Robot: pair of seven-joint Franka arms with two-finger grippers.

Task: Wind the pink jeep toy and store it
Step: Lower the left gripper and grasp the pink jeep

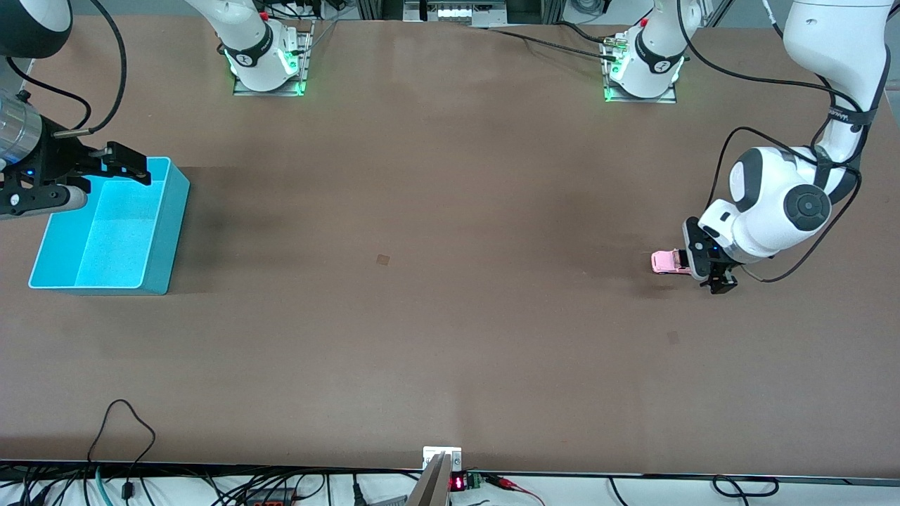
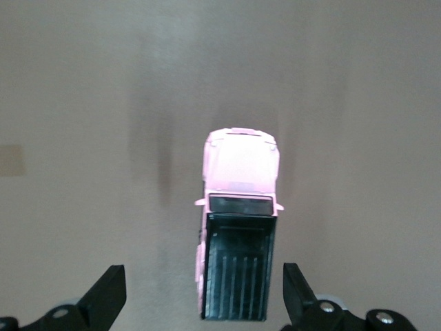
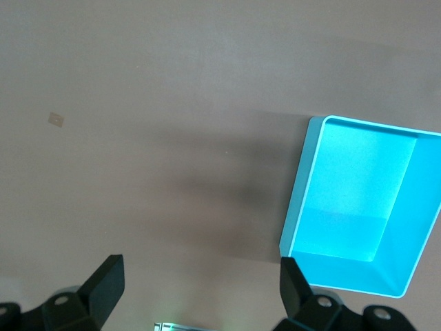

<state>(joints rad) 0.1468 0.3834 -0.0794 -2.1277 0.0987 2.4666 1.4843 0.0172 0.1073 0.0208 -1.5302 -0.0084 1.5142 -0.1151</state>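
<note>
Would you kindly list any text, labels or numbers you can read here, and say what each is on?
None can be read.
Red digits on a small display below the table edge: too small to read.
Black strap on the left arm: pale lettering, too blurred.
Pink jeep toy and cyan bin: no markings visible.

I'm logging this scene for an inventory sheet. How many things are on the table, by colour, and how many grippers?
Pink: 1, the pink jeep toy, between the open fingers of the left gripper.
Cyan: 1, the bin, with the open right gripper over its rim.
Grippers: 2.
Total: 2 things on the table, plus 2 grippers.
</note>
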